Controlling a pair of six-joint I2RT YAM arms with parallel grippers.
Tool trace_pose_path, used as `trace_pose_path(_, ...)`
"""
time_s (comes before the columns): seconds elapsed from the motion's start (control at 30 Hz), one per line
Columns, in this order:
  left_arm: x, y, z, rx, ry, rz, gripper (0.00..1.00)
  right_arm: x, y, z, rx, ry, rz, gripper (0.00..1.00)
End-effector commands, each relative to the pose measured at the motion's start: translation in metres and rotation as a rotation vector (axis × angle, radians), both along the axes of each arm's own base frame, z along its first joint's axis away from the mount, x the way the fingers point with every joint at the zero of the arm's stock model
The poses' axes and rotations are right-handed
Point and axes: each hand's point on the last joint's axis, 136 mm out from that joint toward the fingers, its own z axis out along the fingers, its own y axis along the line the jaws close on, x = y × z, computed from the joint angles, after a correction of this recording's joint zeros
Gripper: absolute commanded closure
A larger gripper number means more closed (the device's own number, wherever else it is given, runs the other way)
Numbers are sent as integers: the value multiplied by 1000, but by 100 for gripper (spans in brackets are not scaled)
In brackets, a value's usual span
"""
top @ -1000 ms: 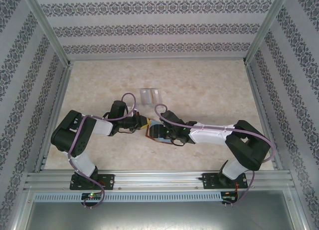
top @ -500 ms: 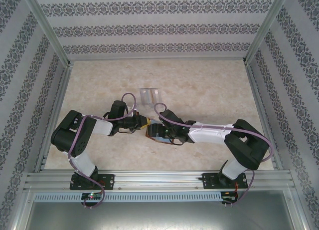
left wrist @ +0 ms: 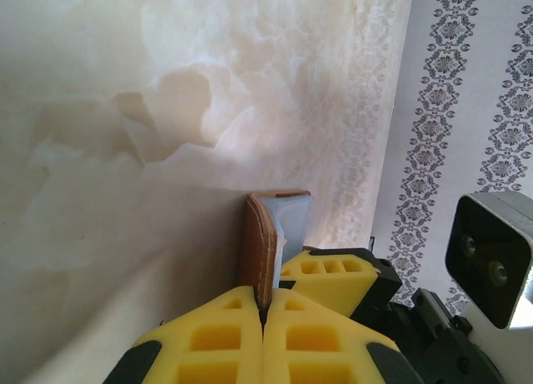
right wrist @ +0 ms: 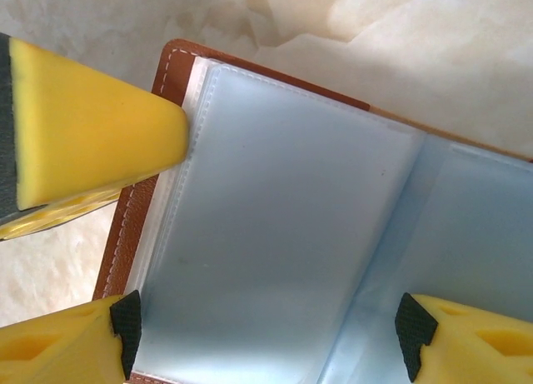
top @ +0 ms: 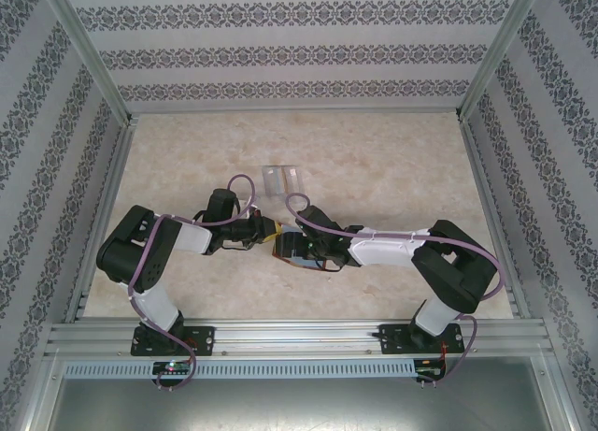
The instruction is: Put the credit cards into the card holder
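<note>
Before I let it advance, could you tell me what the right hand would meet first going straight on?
The card holder: its open clear sleeve lies straight ahead between the open fingers of the right hand, probably close, though depth is unclear. The left hand pinches its cover edge.

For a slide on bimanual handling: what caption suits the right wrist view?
Open right claw over the spread card holder, pale blue sleeves showing; left claw pinches its brown cover.

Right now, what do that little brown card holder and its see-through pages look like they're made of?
The card holder looks like brown leather or imitation, matte, with pale stitching along its edge. Its inner sleeves look like soft translucent plastic, bluish, faintly glossy, with seamed borders.
</note>
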Motion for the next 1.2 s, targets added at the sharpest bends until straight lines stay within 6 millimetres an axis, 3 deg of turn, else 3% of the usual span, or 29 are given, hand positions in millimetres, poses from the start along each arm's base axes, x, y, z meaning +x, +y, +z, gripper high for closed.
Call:
trace_pose_path(0.0, 2, -2, 3, -24, -6, -13, 100, 2, -11, -9, -53, 22, -29, 19)
trace_pose_path(0.2, 2, -2, 5, -25, -9, -17, 100, 2, -35, -25, -137, 68, -101, 19)
trace_pose_path(0.43, 2, -2, 4, -17, -8, -18, 100, 2, -52, -25, -183, 78, -148, 21)
trace_pose_path(0.73, 1, -1, 2, -13, -4, -14, 100, 9, -22, 32, -54, -85, -39, 21)
trace_pose_path(1.17, 1, -1, 2, -14, -6, -13, 100, 4, 3, 9, -50, -12, 23, 20)
